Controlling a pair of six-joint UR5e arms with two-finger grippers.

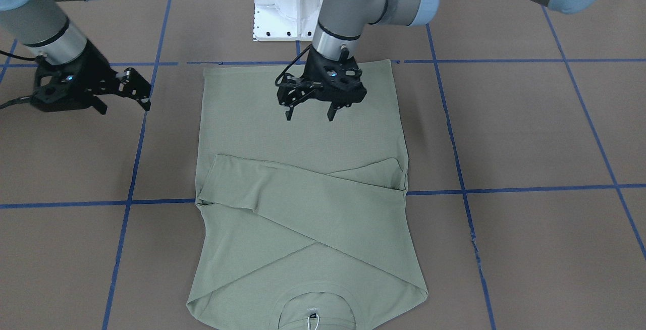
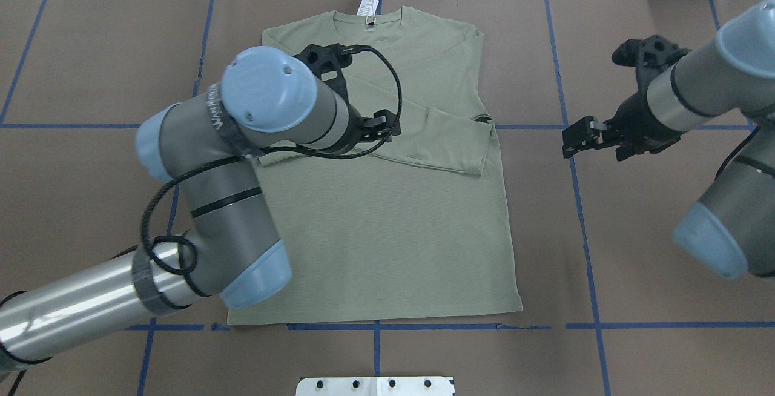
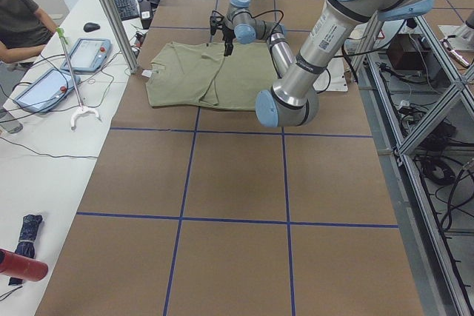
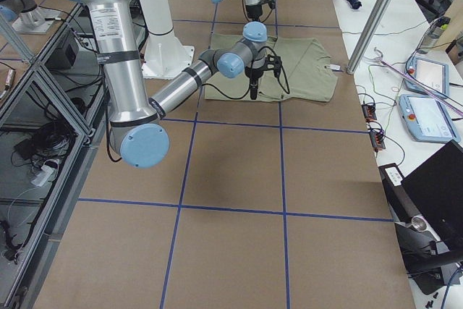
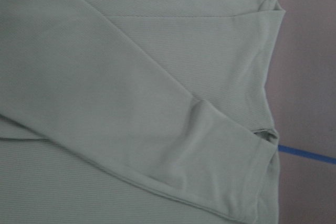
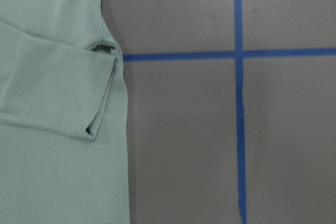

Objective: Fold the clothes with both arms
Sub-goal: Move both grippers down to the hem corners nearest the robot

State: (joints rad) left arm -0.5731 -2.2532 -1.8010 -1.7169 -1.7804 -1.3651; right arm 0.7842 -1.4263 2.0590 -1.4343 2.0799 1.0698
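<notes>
My left gripper [image 1: 310, 117] hung over the shirt [image 1: 303, 209], jaws apart. My right gripper [image 1: 125, 107], also apart, hung beside it.

Shirt [image 1: 303, 229] flat on brown table [image 1: 530, 133]

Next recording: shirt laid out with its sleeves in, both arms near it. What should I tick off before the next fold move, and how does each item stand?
1. Both sleeves folded in: ok, they cross on the shirt.
2. Empty left gripper: ok, open over the lower body.
3. Clear right gripper: ok, open over bare table beside the shirt.
4. Flat hem: ok, straight, no curl seen.
5. Safe hang tag: ok, mostly on the table, just off the shirt.
6. Gap from left fingertips to cloth: cannot tell.
</notes>
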